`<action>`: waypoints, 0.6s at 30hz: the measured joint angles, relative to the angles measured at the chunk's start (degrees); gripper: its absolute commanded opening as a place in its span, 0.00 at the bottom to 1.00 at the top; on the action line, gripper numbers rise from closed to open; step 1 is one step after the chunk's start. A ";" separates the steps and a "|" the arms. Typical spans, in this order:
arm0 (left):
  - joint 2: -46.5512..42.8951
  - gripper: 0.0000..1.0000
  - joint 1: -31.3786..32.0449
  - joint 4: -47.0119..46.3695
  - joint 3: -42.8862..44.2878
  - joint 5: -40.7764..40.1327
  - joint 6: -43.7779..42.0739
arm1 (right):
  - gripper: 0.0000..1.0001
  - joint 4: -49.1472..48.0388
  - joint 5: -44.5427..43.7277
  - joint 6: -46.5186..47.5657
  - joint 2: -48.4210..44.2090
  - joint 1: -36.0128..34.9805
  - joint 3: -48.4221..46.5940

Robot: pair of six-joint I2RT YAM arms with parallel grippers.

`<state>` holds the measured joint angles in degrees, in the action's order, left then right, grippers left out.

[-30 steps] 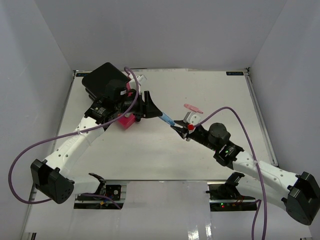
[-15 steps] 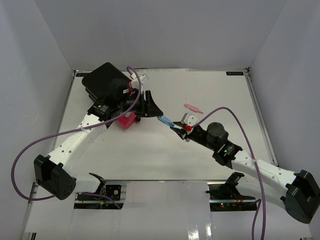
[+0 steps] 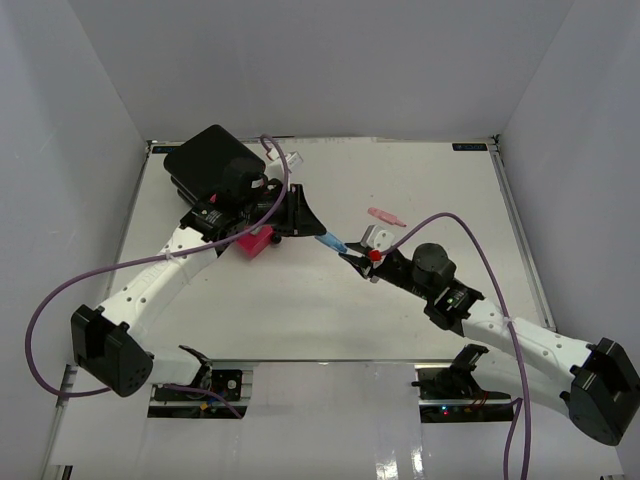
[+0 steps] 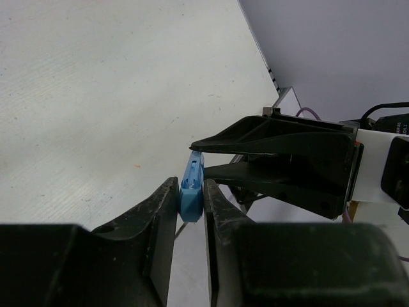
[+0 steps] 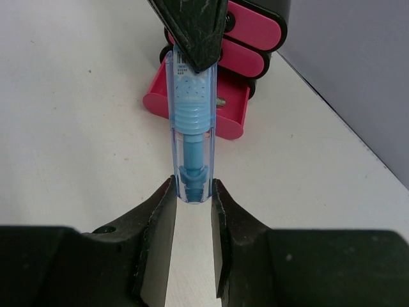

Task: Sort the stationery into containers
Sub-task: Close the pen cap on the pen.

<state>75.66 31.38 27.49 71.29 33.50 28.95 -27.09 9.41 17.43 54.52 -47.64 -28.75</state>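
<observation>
blue pen (image 3: pixel 330 242): found near the middle of the bench (image 3: pixel 300 310), held clear of the surface and bridged between the two grippers, one end in each

left gripper (image 3: pixel 312 232): clamped on the pen's far-left end. In the left wrist view both fingers (image 4: pixel 163 211) are seen pressed right against the blue barrel

right gripper (image 3: pixel 352 258): clamped on the near-right end. From the right wrist view the clear tube with the blue insides is pinched between both pads

pen angle: slanted from far-left to near-right in the top view, with the two sets of fingertips just beside each other

drawer box (image 3: pixel 210 160): black, parked at the far left corner of the bench, partly covered by the left arm

bottom drawer (image 5: pixel 198 105): pulled out, pink front facing the grippers. What's inside can't really be made out

upper drawers (image 5: pixel 252 29): two of them, pink fronts, both pushed shut

pink piece (image 3: pixel 386 216): left lying flat on the bench just beyond the right gripper, towards the far edge, well apart from the box, touched by nothing
</observation>
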 measured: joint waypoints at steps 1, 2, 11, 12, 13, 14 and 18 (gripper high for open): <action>0.00 0.30 0.02 0.02 -0.02 -0.02 -0.04 | 0.16 0.00 0.02 0.00 0.07 0.00 0.00; 0.00 0.28 0.07 0.00 -0.09 -0.02 -0.20 | 0.16 0.02 0.04 0.00 0.11 0.00 -0.09; 0.00 0.20 1.03 -0.39 -0.66 -0.90 -0.92 | 0.12 2.27 0.37 0.17 0.37 0.00 -1.22; 0.00 0.20 1.18 -0.50 -0.81 -1.05 -0.98 | 0.12 3.10 0.42 0.20 0.42 0.00 -1.51; 0.00 0.20 1.31 -0.63 -0.98 -1.20 -1.03 | 0.11 3.43 0.46 0.22 0.50 0.02 -1.66; 0.00 0.20 1.40 -0.72 -1.18 -1.38 -1.07 | 0.11 4.02 0.50 0.24 0.66 0.02 -1.92; 0.15 0.20 1.92 -0.81 -1.51 -2.23 -1.14 | 0.09 5.90 0.85 0.37 1.42 0.09 -2.78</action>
<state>75.81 33.30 26.68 69.78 31.27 27.81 -21.19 10.26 17.80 55.94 -47.55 -31.53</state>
